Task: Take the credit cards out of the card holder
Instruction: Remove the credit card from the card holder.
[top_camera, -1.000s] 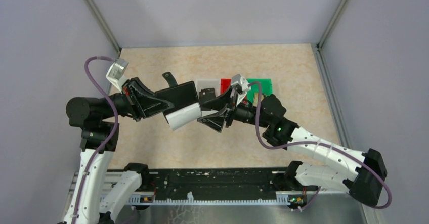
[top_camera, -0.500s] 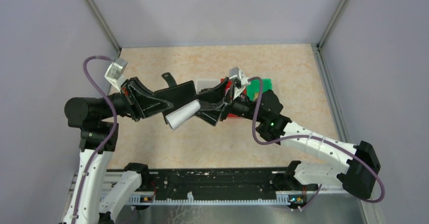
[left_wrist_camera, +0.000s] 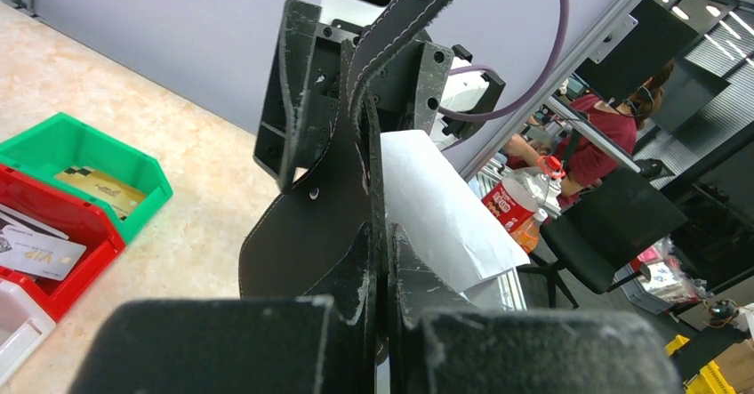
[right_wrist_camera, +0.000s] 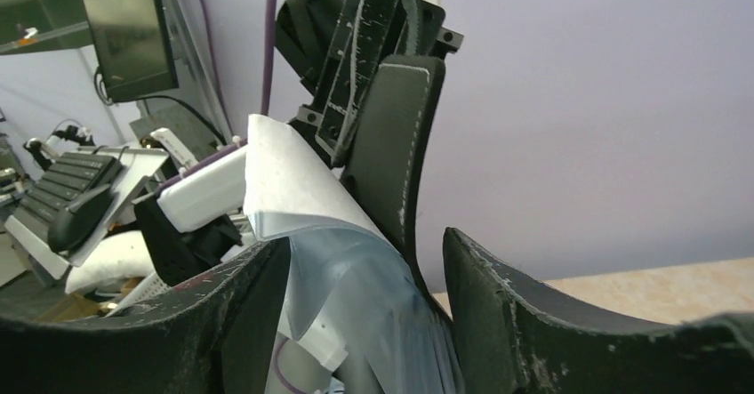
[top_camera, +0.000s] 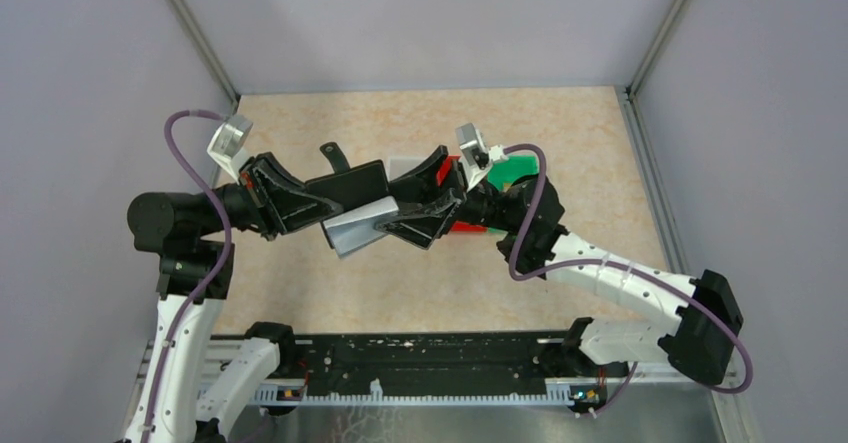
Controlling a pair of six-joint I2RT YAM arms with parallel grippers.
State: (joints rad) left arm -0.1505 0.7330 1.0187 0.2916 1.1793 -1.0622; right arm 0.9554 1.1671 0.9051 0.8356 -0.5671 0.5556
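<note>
My left gripper [top_camera: 322, 208] is shut on the black card holder [top_camera: 352, 187] and holds it open above the table, its strap [top_camera: 333, 153] pointing away. A pale grey-white inner flap [top_camera: 356, 226] hangs from it. My right gripper [top_camera: 408, 206] is open, with its fingers on either side of that flap [right_wrist_camera: 351, 269]. In the left wrist view the holder [left_wrist_camera: 324, 198] stands edge-on between my fingers [left_wrist_camera: 384, 247]. One gold credit card [left_wrist_camera: 100, 187] lies in the green bin and one grey-white card [left_wrist_camera: 40, 253] in the red bin. I cannot tell whether cards sit in the flap.
Three small bins stand in a row behind the grippers: white [top_camera: 404, 166], red [top_camera: 466, 228] and green [top_camera: 516, 170]. The right arm covers much of them. Grey walls close in the table on the left, back and right.
My right gripper has moved left and forward to the card holder, and its open fingers now straddle the pale flap. The flap has shifted. The left arm has held still.
</note>
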